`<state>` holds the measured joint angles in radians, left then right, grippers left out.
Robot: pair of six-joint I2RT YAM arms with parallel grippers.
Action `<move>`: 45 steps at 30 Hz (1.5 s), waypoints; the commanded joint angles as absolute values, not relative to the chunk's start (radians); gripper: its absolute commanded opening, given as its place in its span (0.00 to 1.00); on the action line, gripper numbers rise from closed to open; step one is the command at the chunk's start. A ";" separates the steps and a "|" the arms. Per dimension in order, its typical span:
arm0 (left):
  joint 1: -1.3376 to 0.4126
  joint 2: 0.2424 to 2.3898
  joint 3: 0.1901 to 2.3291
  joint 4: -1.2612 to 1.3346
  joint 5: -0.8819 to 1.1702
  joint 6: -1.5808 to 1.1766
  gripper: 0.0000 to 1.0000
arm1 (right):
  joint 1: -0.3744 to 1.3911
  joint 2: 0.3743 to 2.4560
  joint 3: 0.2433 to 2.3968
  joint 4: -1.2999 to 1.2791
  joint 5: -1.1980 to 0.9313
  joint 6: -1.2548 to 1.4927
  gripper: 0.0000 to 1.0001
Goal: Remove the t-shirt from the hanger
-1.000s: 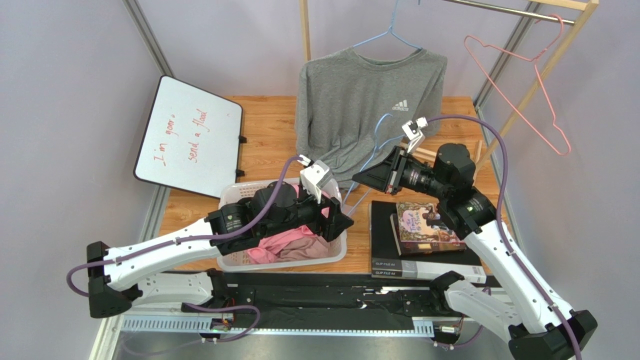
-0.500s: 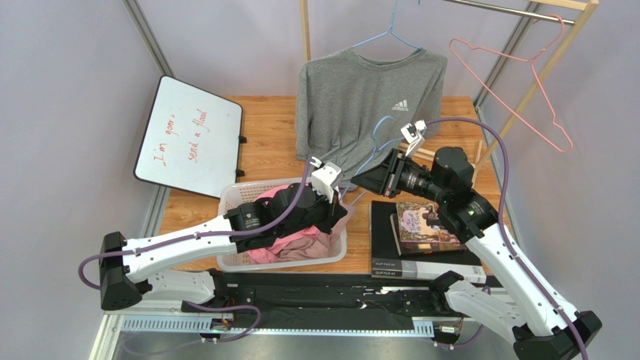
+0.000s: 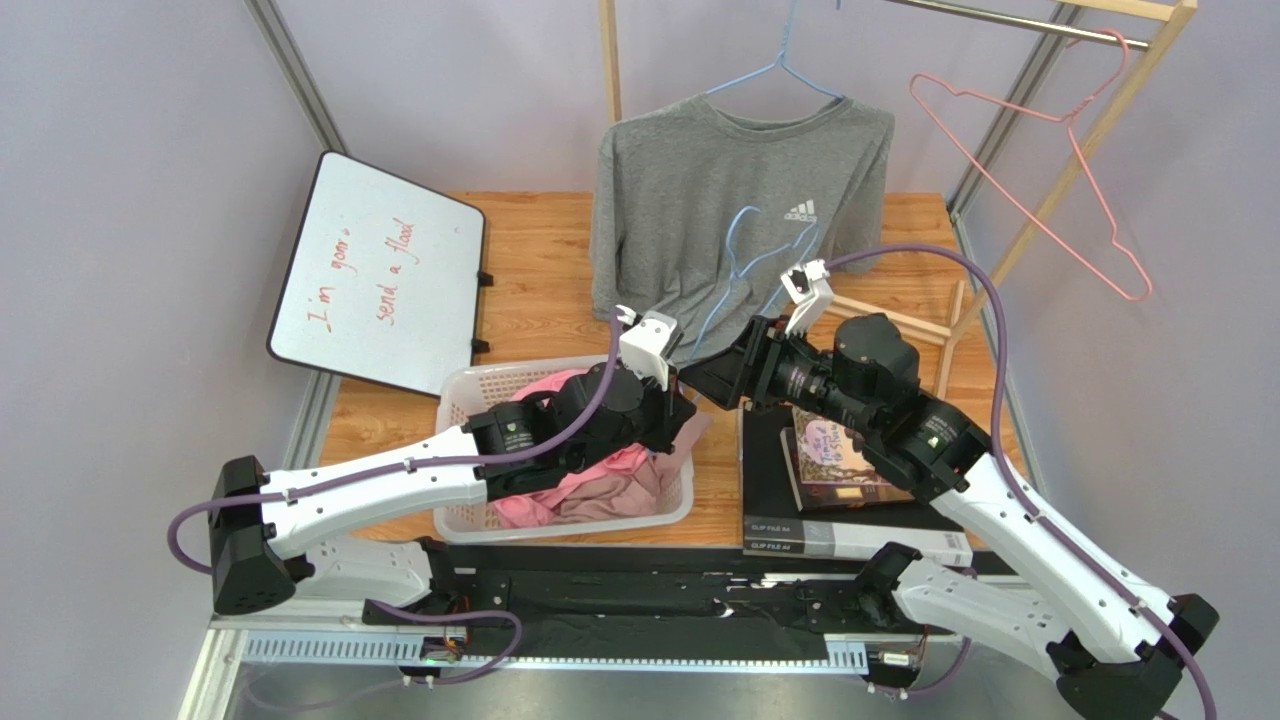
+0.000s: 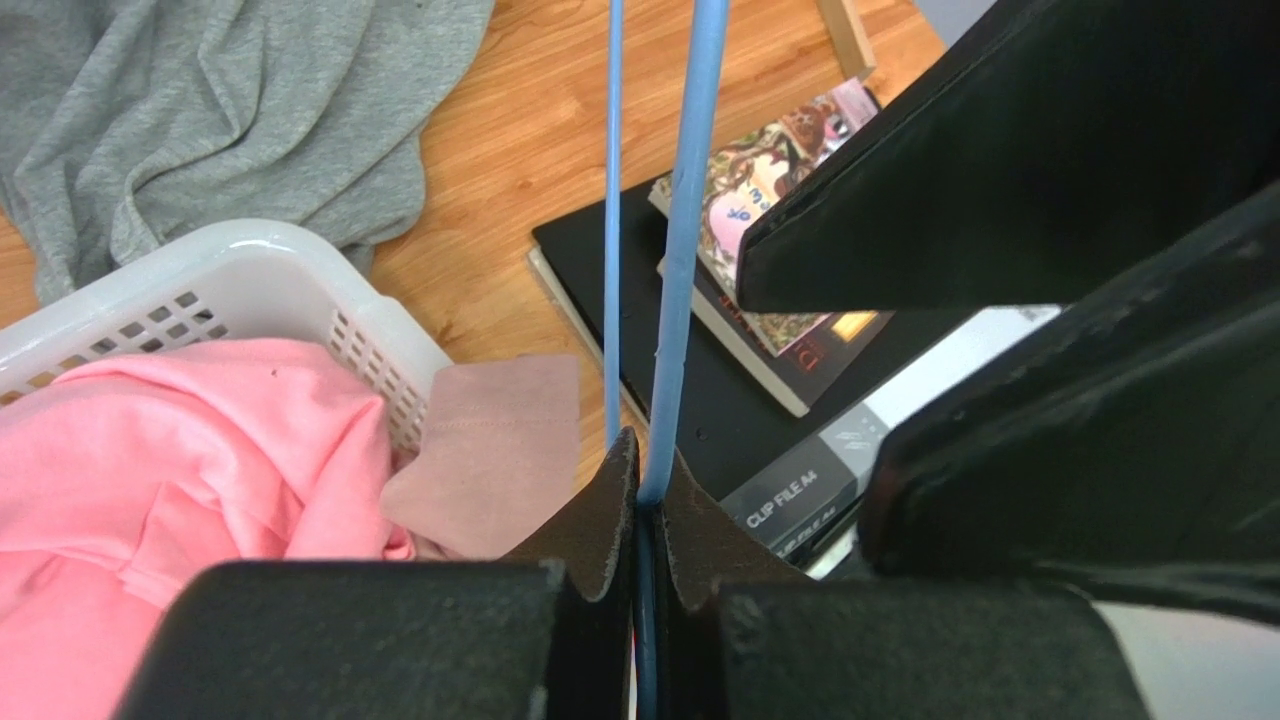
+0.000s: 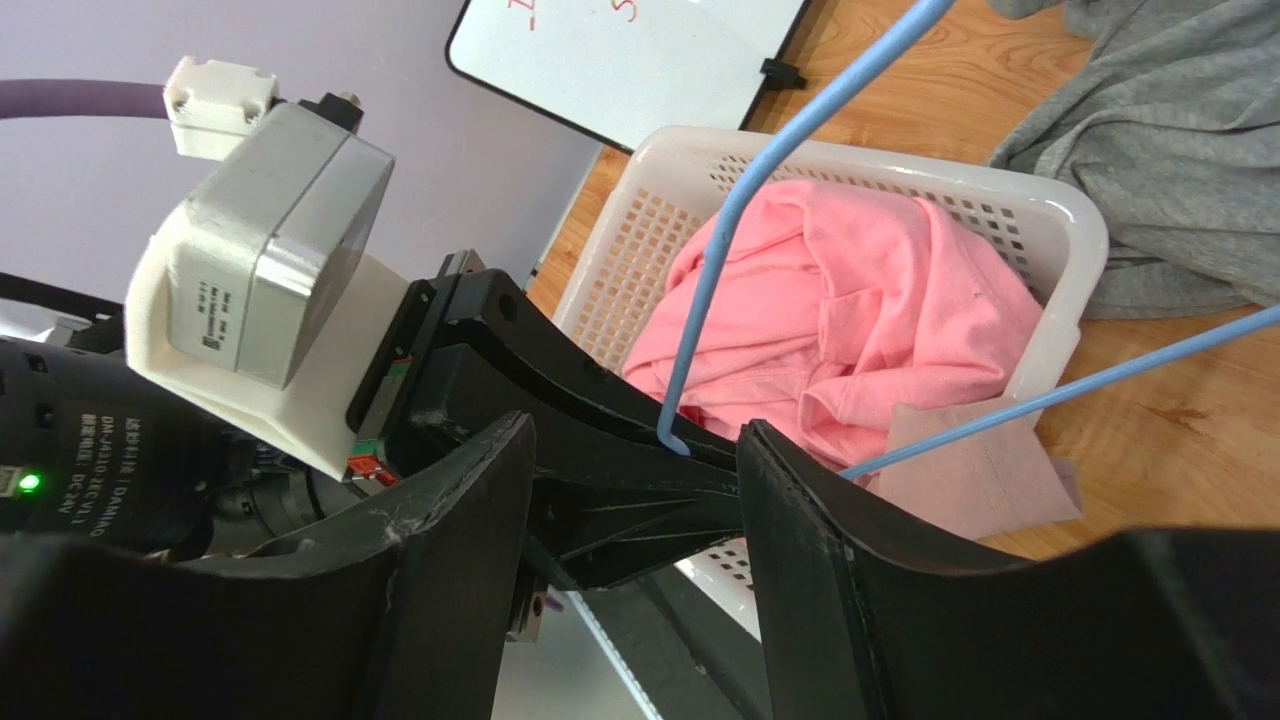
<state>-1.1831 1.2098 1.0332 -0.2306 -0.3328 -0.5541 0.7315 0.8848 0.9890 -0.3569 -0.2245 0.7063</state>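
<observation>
The grey t-shirt (image 3: 706,195) hangs from a blue hanger whose hook (image 3: 783,60) is at the top of the rack; its hem trails on the table (image 4: 226,105). A second, bare blue hanger (image 3: 732,270) leans in front of the shirt. My left gripper (image 3: 679,402) is shut on that hanger's lower corner, the wire (image 4: 684,225) pinched between its pads (image 4: 646,503). My right gripper (image 5: 634,450) stands open right beside it, its fingers apart on either side of the hanger corner (image 5: 676,435) without touching it.
A white basket (image 3: 466,393) of pink clothes (image 3: 594,488) sits under my left arm. Stacked books and a clip-file box (image 3: 842,465) lie under my right arm. A whiteboard (image 3: 383,278) leans at the left. A pink hanger (image 3: 1037,165) dangles from the wooden rack at the right.
My left gripper moved in and shut on the bare blue hanger. My right gripper let go of it and opened. The hanger shifted left, and the pink hanger swings.
</observation>
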 commanded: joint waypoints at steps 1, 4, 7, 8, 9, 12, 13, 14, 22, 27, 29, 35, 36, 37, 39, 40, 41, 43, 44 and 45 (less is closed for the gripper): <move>-1.193 1.184 1.028 -0.137 -0.357 -0.609 0.00 | 0.801 0.868 0.974 -0.283 -0.020 0.669 0.55; -1.198 1.174 1.011 -0.118 -0.360 -0.626 0.00 | 0.825 0.887 0.957 -0.229 -0.002 0.669 0.52; -1.200 1.170 1.002 -0.104 -0.364 -0.635 0.00 | 0.845 0.920 0.957 -0.215 0.039 0.678 0.46; -1.201 1.172 1.002 -0.104 -0.364 -0.637 0.00 | 0.854 0.926 0.953 -0.213 0.054 0.678 0.44; -1.200 1.170 1.000 -0.101 -0.364 -0.638 0.00 | 0.877 0.931 0.948 -0.215 0.073 0.673 0.42; -1.203 1.177 1.002 -0.101 -0.362 -0.638 0.00 | 0.916 0.928 0.916 -0.190 0.149 0.669 0.37; -1.201 1.180 1.008 -0.107 -0.364 -0.641 0.00 | 0.917 0.931 0.908 -0.166 0.156 0.673 0.35; -1.201 1.181 1.009 -0.109 -0.367 -0.644 0.00 | 0.917 0.934 0.904 -0.155 0.158 0.675 0.33; -1.201 1.141 0.939 -0.077 -0.374 -0.683 0.22 | 0.916 0.962 0.904 -0.135 0.173 0.632 0.00; -1.201 1.017 0.878 -0.110 -0.383 -0.667 0.60 | 0.856 0.911 0.903 -0.137 0.134 0.545 0.00; -1.201 0.944 0.845 -0.133 -0.377 -0.657 0.61 | 0.786 0.905 0.914 -0.159 0.057 0.532 0.00; -1.200 0.731 0.746 -0.199 -0.347 -0.675 0.61 | 0.666 0.812 0.904 -0.262 -0.008 0.508 0.00; -1.200 0.707 0.736 -0.213 -0.347 -0.681 0.61 | 0.655 0.798 0.904 -0.271 -0.006 0.503 0.00; -1.201 0.686 0.729 -0.225 -0.345 -0.683 0.61 | 0.643 0.781 0.904 -0.291 -0.011 0.493 0.00; -1.201 0.637 0.724 -0.264 -0.344 -0.683 0.61 | 0.597 0.779 0.919 -0.314 -0.014 0.492 0.00; -1.200 0.621 0.723 -0.276 -0.345 -0.684 0.61 | 0.577 0.778 0.923 -0.322 -0.037 0.479 0.00; -1.201 0.598 0.723 -0.297 -0.348 -0.684 0.61 | 0.534 0.781 0.928 -0.324 -0.044 0.473 0.00; -1.200 0.569 0.713 -0.310 -0.350 -0.687 0.61 | 0.480 0.791 0.956 -0.328 -0.072 0.457 0.00; -1.200 0.563 0.707 -0.313 -0.348 -0.689 0.61 | 0.412 0.817 0.968 -0.328 -0.098 0.454 0.00; -1.200 0.557 0.695 -0.316 -0.348 -0.695 0.61 | 0.379 0.833 0.982 -0.325 -0.163 0.453 0.00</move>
